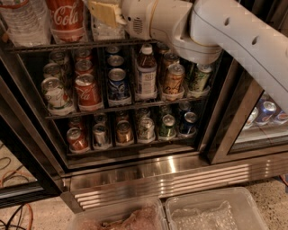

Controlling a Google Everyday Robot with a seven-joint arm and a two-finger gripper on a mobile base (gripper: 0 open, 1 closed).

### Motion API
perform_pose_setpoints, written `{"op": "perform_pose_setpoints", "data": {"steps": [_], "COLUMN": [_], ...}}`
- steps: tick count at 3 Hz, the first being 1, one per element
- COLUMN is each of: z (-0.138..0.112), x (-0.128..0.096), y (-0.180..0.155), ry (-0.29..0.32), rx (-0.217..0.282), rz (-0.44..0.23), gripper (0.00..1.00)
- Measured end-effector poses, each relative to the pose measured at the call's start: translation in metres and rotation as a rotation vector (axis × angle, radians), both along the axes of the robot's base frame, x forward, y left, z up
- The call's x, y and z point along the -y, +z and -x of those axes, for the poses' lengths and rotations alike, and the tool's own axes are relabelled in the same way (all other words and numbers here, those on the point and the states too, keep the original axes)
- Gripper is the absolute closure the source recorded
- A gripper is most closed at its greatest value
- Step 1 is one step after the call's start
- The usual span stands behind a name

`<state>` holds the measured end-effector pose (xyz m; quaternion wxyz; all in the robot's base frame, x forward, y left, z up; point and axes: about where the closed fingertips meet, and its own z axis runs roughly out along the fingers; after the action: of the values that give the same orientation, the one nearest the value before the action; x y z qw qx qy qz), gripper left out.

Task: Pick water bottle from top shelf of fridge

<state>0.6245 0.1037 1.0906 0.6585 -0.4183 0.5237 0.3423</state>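
The fridge (180, 176) stands with its left bay open to me. The water bottle (23, 21), clear and ribbed, stands at the far left of the top shelf (85, 45), with its upper part cut off by the frame. A red-labelled Coca-Cola bottle (67, 19) stands just right of it. My gripper (103, 12) is at the top edge, right of the Coca-Cola bottle and well right of the water bottle, level with the top shelf. A tan finger pad shows in front of a clear item (107, 32). My white arm (234, 40) reaches in from the right.
Cans fill the middle shelf (118, 83) and the lower shelf (123, 131). A small labelled bottle (146, 74) stands among them. A closed glass door on the right shows more cans (266, 111). Two clear plastic bins (211, 213) sit on the floor in front. Cables (18, 179) lie at the left.
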Motion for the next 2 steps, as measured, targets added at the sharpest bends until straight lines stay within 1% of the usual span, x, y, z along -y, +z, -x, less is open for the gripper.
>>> {"op": "perform_pose_setpoints", "data": {"steps": [2], "z": [0.0048], "x": [0.0011], "y": [0.0034], "ry": [0.023], "rx": [0.012], "rz": [0.001], "gripper": [1.0]}}
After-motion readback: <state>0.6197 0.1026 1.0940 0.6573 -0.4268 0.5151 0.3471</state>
